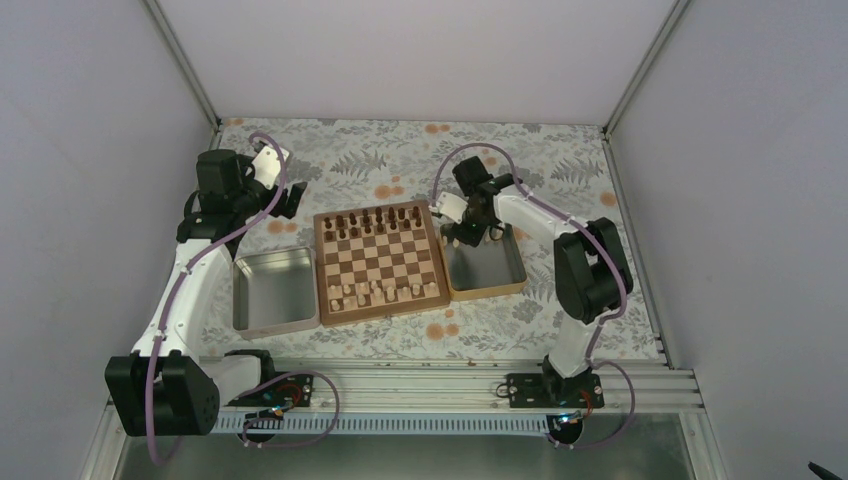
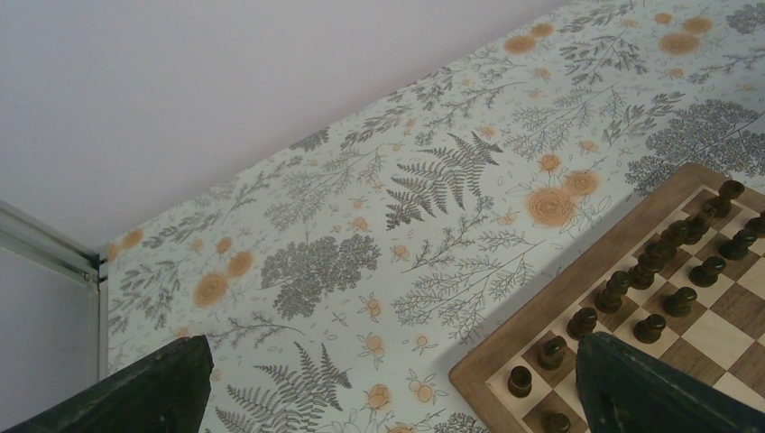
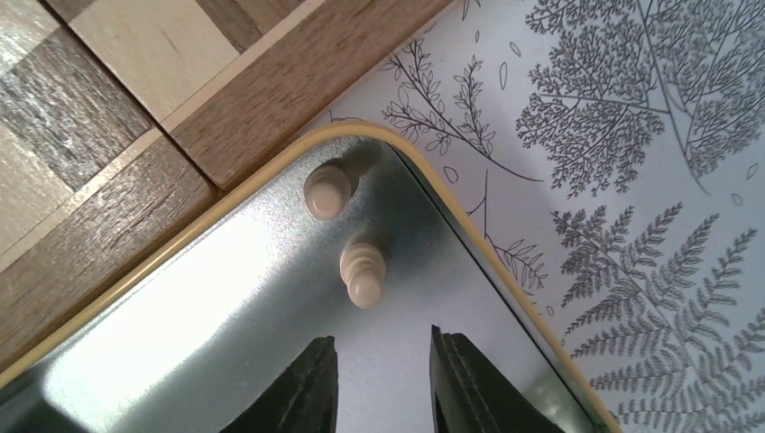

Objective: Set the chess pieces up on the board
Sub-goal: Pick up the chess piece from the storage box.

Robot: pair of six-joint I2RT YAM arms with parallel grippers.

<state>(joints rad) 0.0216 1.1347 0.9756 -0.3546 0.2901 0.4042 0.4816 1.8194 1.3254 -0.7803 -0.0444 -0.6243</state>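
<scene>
The board lies mid-table, with dark pieces along its far rows and pale chess pieces along its near rows. My right gripper hangs open and empty over the far left corner of the tan-rimmed tray. In the right wrist view its open gripper is just short of two pale pieces, one close in front and one in the tray corner. My left gripper is wide open and empty above the cloth, beside the board's far left corner.
A shiny metal tray sits against the board's left side. The tan-rimmed tray's rim and the board's border close in the two pale pieces. Dark pieces stand near my left gripper's right finger. White walls enclose the floral tablecloth.
</scene>
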